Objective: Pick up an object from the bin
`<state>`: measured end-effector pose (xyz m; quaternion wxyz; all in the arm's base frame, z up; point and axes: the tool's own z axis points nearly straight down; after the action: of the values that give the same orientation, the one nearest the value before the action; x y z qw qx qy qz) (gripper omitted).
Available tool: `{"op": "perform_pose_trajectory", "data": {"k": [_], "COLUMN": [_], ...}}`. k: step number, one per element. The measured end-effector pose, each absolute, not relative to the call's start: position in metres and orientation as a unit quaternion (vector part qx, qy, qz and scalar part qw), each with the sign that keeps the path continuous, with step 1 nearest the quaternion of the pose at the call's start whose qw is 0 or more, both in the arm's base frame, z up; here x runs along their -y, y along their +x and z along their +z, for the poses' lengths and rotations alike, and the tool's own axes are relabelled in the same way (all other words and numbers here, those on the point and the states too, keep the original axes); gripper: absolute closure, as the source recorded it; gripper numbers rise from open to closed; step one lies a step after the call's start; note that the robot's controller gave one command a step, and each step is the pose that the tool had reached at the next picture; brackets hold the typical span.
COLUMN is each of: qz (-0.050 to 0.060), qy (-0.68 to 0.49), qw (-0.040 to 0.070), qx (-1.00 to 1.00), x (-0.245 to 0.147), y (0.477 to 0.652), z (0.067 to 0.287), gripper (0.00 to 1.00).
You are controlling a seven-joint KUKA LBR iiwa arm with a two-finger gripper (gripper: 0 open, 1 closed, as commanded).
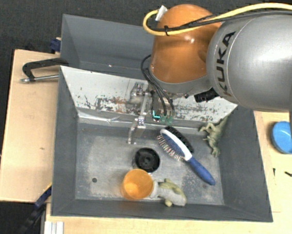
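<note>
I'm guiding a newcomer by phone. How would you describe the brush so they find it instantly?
Look in the grey bin, right half of its floor. The brush lies slanted, white bristled head toward the back, blue handle toward the front. Unlike the black disc and olive toy dinosaur nearby, it is long and blue.

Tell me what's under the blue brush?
The brush lies on the bin's grey floor. Something black pokes out from beneath it, but the floor right under it is covered.
</note>
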<state>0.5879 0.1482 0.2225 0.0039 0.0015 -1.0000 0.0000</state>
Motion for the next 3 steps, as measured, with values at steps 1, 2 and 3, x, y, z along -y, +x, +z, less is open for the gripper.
{"op": "perform_pose_trajectory", "data": {"k": [1, 2, 3], "qz": [-0.001, 0.0, -0.001], "qy": [0.117, 0.297, 0.297], "qw": [-0.003, -0.007, -0.011], "qx": [0.993, 0.955, 0.955], "x": [-0.096, -0.057, -0.06], "y": [0.565, 0.523, 0.525], "z": [0.072, 0.074, 0.076], "gripper": [0.0, 0.0, 1.0]}}
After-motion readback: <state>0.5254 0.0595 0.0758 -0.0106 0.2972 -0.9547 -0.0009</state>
